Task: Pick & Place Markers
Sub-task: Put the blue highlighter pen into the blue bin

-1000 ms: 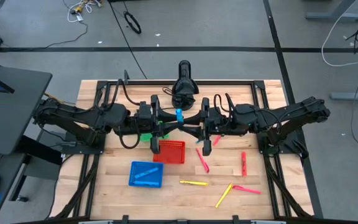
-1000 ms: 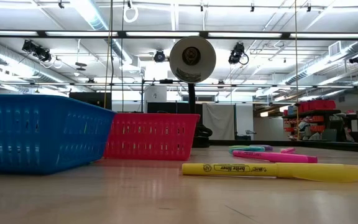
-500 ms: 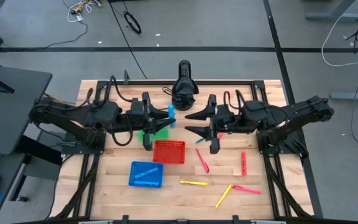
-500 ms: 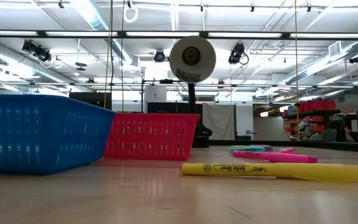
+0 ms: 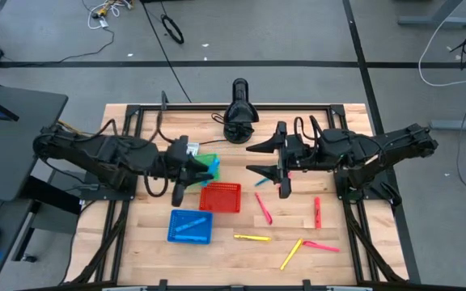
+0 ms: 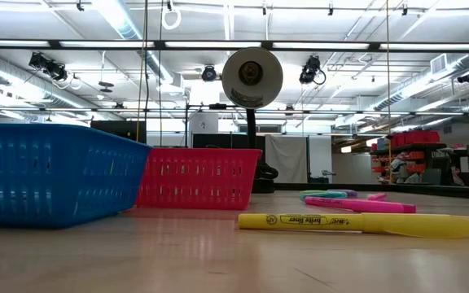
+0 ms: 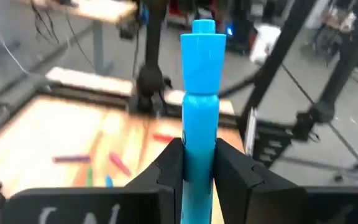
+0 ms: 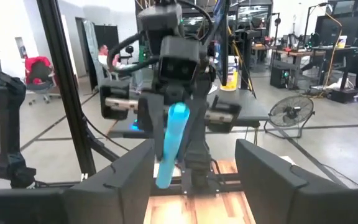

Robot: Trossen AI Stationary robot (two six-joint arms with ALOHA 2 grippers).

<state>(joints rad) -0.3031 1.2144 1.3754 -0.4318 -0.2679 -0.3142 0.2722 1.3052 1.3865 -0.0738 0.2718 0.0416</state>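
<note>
**Blue marker held in the left gripper above the baskets**

Nearest the front edge of the surface (image 5: 136, 259), at about 5 o'clock, lie a yellow marker (image 5: 252, 238), a second yellow marker (image 5: 290, 253) and a pink marker (image 5: 320, 246). The blue basket (image 5: 190, 226) sits at roughly 7 o'clock. Nearer the middle stands the red basket (image 5: 220, 197), with another pink marker (image 5: 263, 208) just beside it toward 3 o'clock and a red marker (image 5: 317, 212) farther out the same way.

Above the far side of the red basket, the left gripper (image 5: 194, 168) is clamped on a light blue marker (image 7: 200, 106), which pokes out past its fingers (image 7: 168, 168); it hangs over the green basket (image 5: 207, 166), mostly hidden beneath it. Facing it from the 3 o'clock side and well apart, the right gripper (image 5: 262, 158) holds nothing, its fingers (image 8: 263, 177) spread wide. At 12 o'clock stands a black desk lamp (image 5: 239, 109).
</note>
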